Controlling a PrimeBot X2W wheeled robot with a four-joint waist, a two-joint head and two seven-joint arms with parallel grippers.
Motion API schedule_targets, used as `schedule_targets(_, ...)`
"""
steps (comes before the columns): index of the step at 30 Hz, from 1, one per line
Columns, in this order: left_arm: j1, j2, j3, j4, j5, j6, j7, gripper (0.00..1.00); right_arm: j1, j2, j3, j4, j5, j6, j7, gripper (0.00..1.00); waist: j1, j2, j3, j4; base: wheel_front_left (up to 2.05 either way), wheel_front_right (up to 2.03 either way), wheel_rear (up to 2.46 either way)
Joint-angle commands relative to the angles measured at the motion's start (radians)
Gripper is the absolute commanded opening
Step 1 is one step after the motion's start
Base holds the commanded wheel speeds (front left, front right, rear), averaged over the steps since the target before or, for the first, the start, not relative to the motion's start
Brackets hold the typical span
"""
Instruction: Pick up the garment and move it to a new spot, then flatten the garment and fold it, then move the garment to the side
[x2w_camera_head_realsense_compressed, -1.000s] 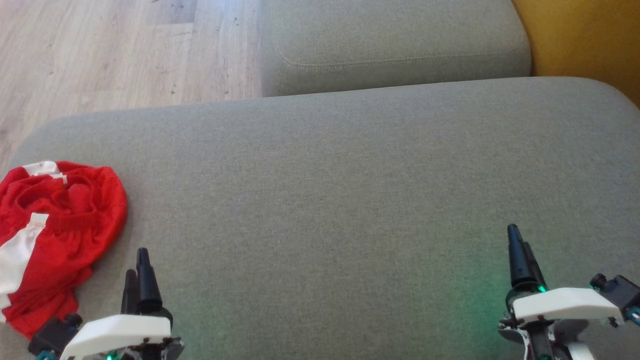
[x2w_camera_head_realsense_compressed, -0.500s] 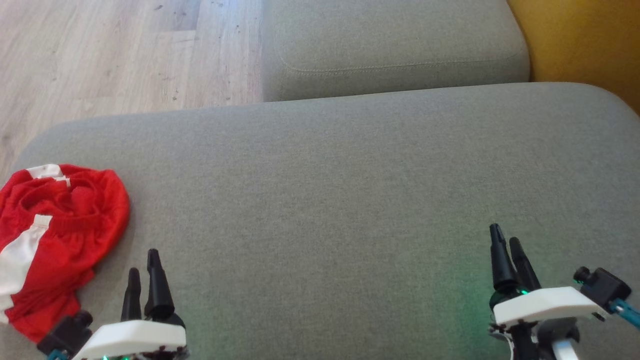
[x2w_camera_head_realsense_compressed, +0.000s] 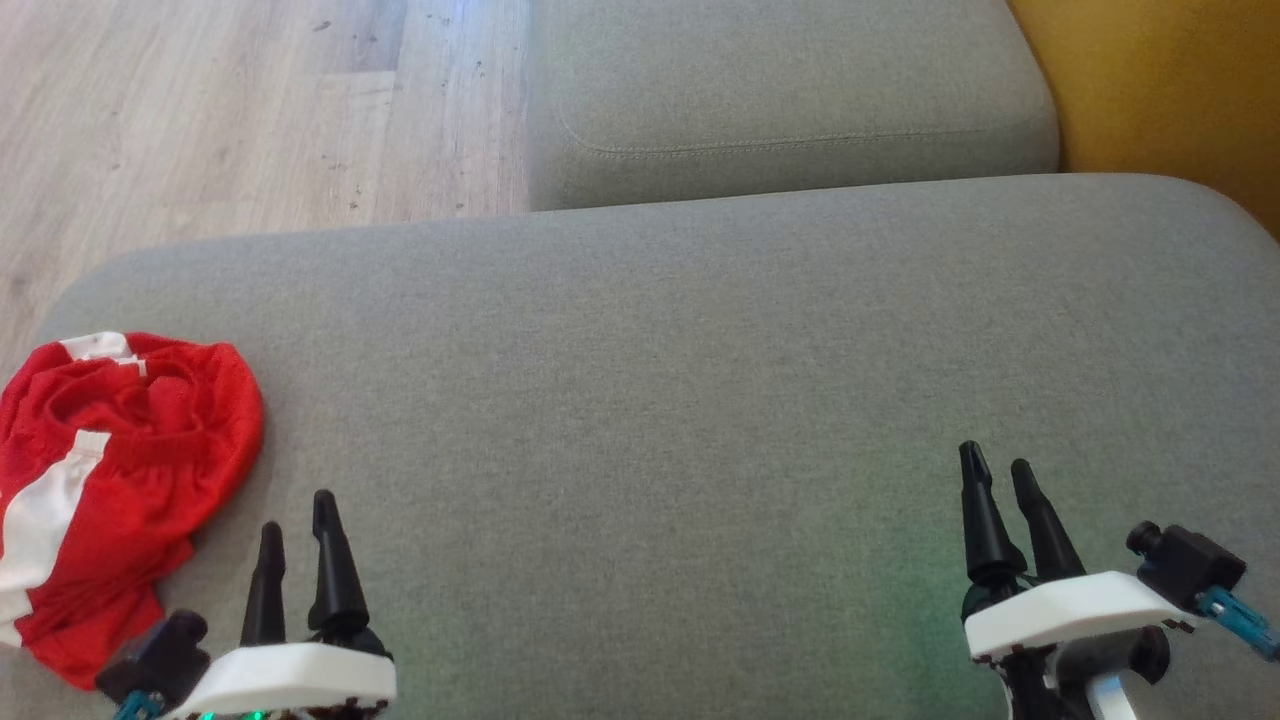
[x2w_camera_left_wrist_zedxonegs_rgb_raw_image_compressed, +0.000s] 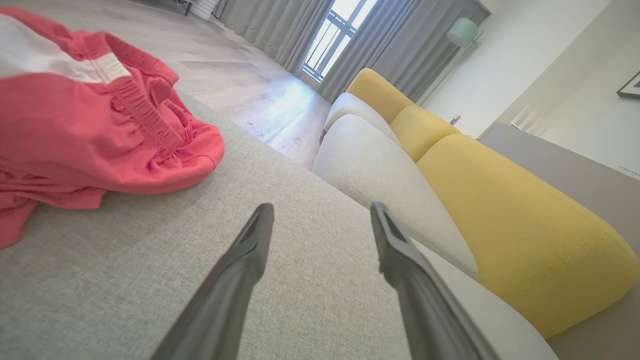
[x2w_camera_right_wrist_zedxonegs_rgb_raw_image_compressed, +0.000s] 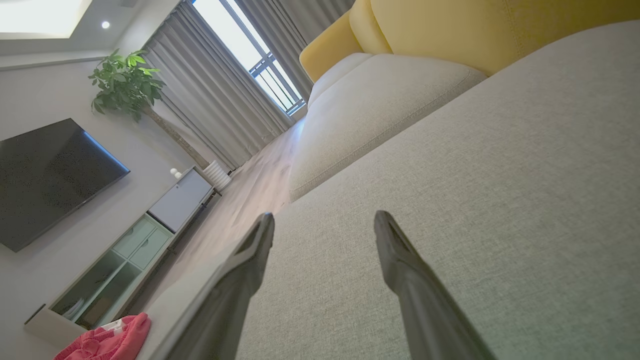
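Broad grey woven-fabric seat cushion (x2w_camera_head_realsense_compressed: 700, 380) lies bare from its right edge across the middle, plenty of room to pass. One obstacle: crumpled red-and-white mesh shorts (x2w_camera_head_realsense_compressed: 120, 470) heaped at the left edge, near the left gripper (x2w_camera_head_realsense_compressed: 296, 514). A second grey cushion (x2w_camera_head_realsense_compressed: 780, 100) butts the far edge.

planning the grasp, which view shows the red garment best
Head view: nearly the whole crumpled red garment lies far left on the cushion. The left wrist view shows its waistband close but cropped; the right wrist view catches a small corner far off.
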Motion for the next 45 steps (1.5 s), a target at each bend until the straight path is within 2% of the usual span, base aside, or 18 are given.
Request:
schedule_targets(1, -0.019, 0.006, 0.01, -0.043, 0.045, 0.004, -0.019, 1.0, -0.039, -0.004, 0.024, -0.042, -0.047, 0.0, -0.021, 1.0, 0.0, 0.0, -0.001, 0.001, 0.0, 0.0, 0.0)
schedule_targets(45, 0.006, 0.009, -0.031, -0.12, 0.546, 0.04, -0.149, 1.0, -0.044, -0.006, 0.075, -0.07, -0.587, -0.001, -0.15, 1.0, 0.0, 0.0, 0.002, 0.014, 0.0, 0.0, 0.0)
